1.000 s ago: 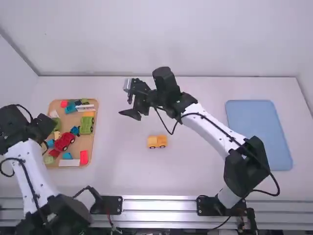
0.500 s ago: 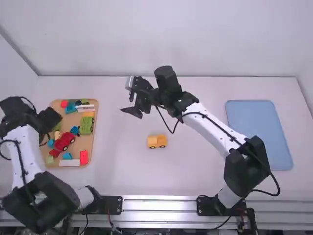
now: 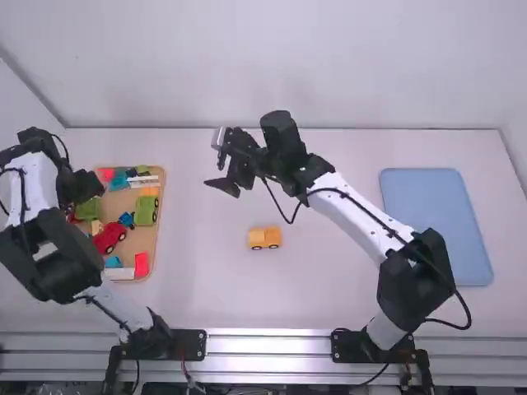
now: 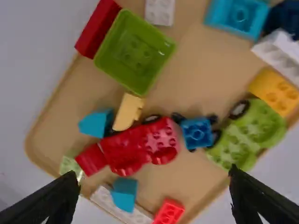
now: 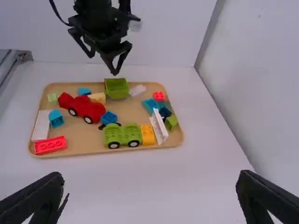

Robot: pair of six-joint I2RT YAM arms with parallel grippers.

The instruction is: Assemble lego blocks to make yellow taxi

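Note:
My left gripper (image 3: 86, 196) hangs above the tray's left side near its far end, in the high view; in the left wrist view the left gripper (image 4: 152, 193) is open and empty over the blocks. The right gripper (image 3: 221, 183) stays over the mid-table; its right wrist view shows the right gripper (image 5: 152, 191) open with nothing held. A yellow wheeled block car (image 3: 264, 238) stands on the table, nearer the arm bases than the right gripper. In the tray lie a yellow brick (image 4: 275, 91), a pale yellow block (image 4: 126, 112) and a small white brick (image 4: 160, 11).
The tan tray (image 5: 93, 151) at the table's left also holds a red car (image 5: 86, 109), a green car (image 5: 122, 136), a green open box (image 5: 116, 88) and several red, blue and white blocks. A blue mat (image 3: 436, 226) lies at the right.
The left gripper has travelled away from the camera along the tray's left side, hiding some blocks there. The right arm shifted very slightly rightward. The yellow car stayed put.

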